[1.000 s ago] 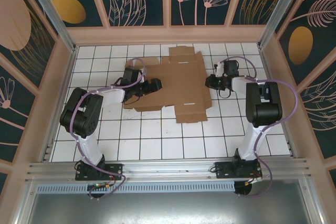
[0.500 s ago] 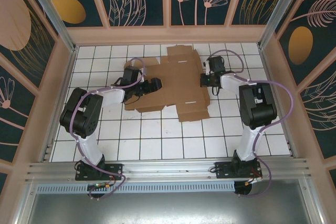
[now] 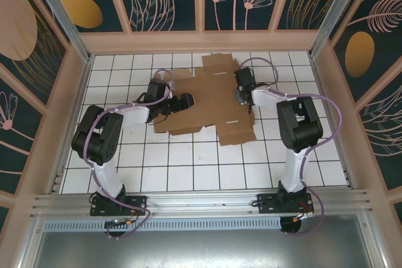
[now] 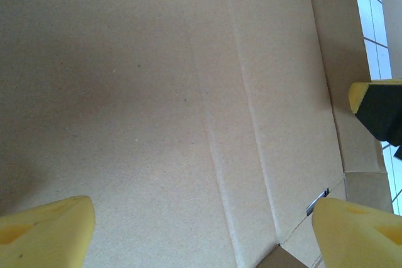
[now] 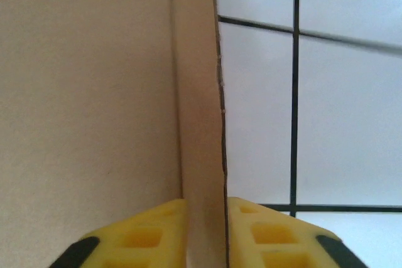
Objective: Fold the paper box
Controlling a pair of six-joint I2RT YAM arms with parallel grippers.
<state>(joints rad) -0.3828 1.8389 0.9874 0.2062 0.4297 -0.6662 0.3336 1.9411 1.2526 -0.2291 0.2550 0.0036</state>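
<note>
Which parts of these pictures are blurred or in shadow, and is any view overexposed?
Top view: sharp and evenly lit, the cardboard box clear. Left wrist view: a soft shadow darkens the lower left; yellow fingertips are blurred. Right wrist view: fingertips out of focus, white tiles look washed out.

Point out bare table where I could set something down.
Free: the table tiles between the paper box and the mounting rail; the far left corner beyond the left arm; the far right corner by the right wall. Crowded: far middle, where the left end effector and right end effector meet the box.
</note>
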